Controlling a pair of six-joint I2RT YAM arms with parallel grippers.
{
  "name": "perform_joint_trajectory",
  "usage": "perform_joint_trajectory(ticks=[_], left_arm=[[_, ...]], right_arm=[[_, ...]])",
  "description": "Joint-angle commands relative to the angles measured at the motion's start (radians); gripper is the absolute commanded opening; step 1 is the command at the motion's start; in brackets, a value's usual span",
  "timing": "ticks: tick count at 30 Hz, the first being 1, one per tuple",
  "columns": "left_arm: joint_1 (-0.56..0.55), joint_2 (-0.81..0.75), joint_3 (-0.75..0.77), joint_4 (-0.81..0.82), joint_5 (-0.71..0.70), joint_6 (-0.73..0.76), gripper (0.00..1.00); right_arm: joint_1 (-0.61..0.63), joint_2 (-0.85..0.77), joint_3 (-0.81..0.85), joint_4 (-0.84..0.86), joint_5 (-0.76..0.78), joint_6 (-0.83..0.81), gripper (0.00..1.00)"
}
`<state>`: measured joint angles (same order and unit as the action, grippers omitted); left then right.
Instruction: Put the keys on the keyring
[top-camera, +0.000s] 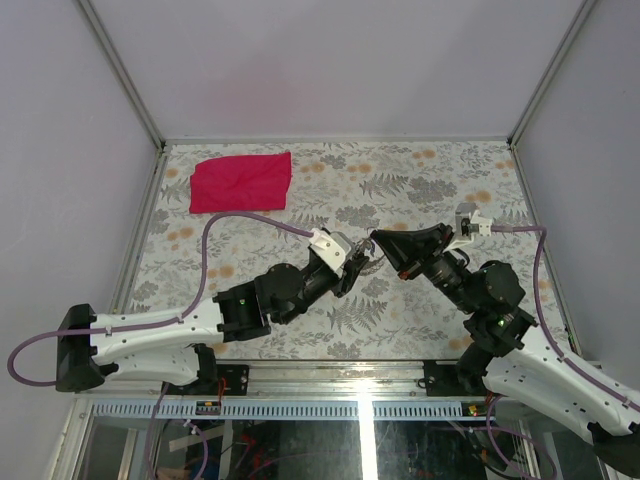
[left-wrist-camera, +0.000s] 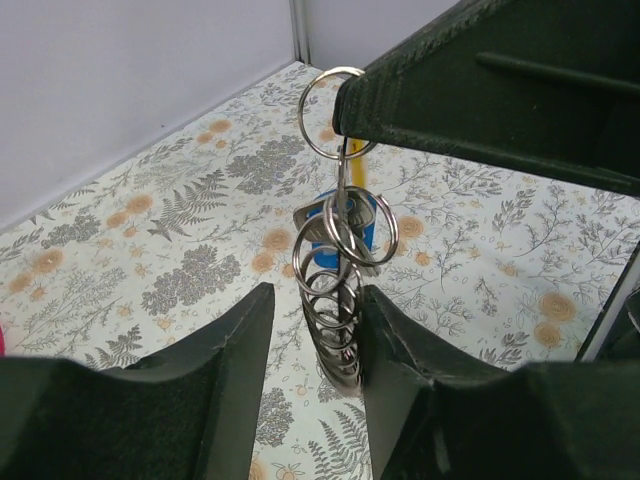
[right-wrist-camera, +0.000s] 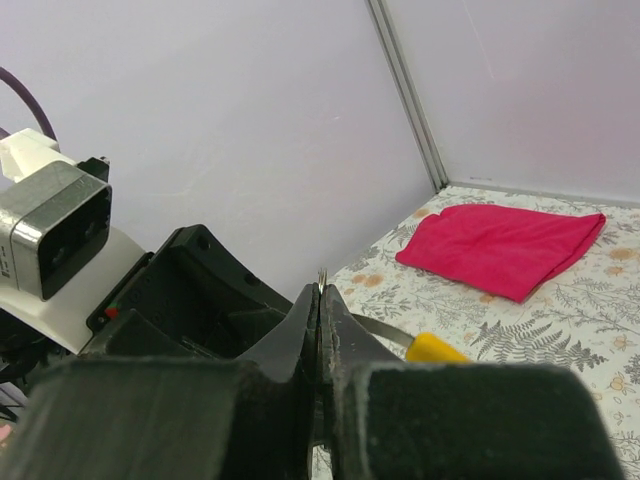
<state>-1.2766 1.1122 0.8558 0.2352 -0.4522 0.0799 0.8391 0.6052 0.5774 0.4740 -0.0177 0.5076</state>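
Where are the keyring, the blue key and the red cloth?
keyring (left-wrist-camera: 335, 310), left wrist view, on its hanging chain links.
blue key (left-wrist-camera: 362, 218), left wrist view, on its plastic head.
red cloth (top-camera: 241, 182), top external view, on its middle.

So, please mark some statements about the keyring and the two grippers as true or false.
1. The right gripper is shut on the keyring. True.
2. The keyring lies flat on the table. False: it hangs from the right gripper, above the table.
3. The left gripper has its fingers on either side of the hanging rings. True.
4. The red cloth is under the grippers. False: it lies apart, near the far left corner.
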Motion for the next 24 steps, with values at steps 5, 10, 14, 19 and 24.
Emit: perform_joint_trajectory(ticks=[5,10,14,19,24], left_arm=[[-0.002,-0.013,0.027,0.082,-0.016,0.018,0.40],[0.000,-0.015,0.031,0.083,-0.012,0.023,0.29],[0.002,-0.016,0.044,0.064,0.009,0.025,0.19],[0.002,-0.027,0.058,0.025,0.034,0.023,0.01],[0.003,-0.052,0.069,-0.046,0.095,0.008,0.00]], right_arm=[[0.006,0.000,0.068,0.071,-0.018,0.050,0.00],[0.006,-0.007,0.071,0.060,-0.019,0.057,0.00],[0.005,-0.017,0.069,0.038,-0.012,0.054,0.00],[0.005,-0.031,0.072,0.001,0.011,0.034,0.01],[0.006,-0.043,0.100,-0.061,0.046,-0.013,0.19]])
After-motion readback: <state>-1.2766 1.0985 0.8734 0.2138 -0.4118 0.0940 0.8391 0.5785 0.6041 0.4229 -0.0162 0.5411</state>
